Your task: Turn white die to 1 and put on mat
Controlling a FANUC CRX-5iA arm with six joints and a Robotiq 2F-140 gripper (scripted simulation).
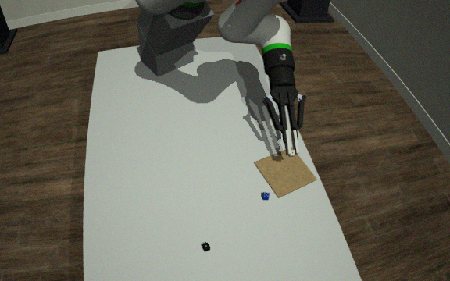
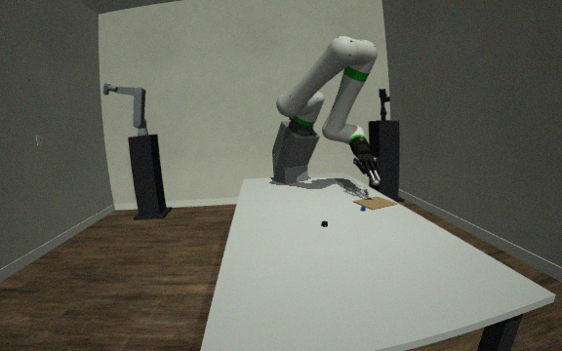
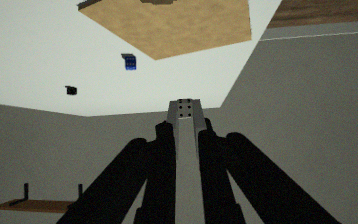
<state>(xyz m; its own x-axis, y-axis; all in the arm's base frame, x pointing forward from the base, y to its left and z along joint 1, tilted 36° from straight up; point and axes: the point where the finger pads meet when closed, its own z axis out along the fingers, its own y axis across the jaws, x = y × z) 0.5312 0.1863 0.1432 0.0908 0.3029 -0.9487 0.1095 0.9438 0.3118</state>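
In the top view, the right corner of the mat (image 1: 286, 176) (image 2: 376, 203) (image 3: 180, 25) is set close to the side edge of the table (image 1: 162, 156) (image 2: 310, 273) (image 3: 20, 50). Just beside the mat's lower-left edge, the blue die (image 1: 266, 196) (image 2: 363, 208) (image 3: 130, 62) is seen on the table, leaving little room there. The black die (image 1: 205, 247) (image 2: 324, 223) (image 3: 71, 90) is placed well apart from the mat, farther down and left, with a wide gap between the two dice.

The white die (image 1: 292, 152) (image 3: 185, 108) is held between the narrowly closed fingertips of the gripper (image 1: 292, 152) (image 2: 376, 181) (image 3: 185, 112), over the mat's far edge. Its sides are covered by the fingers, and its upward face cannot be made out. The mat is cut off by the wrist frame, and the numbers on the blue and black dice cannot be read reliably.

Height is shown by the exterior view: the fingertips are held above the mat, not touching it. Only in the wrist view can a six-pip face be read on the white die, turned toward the camera.
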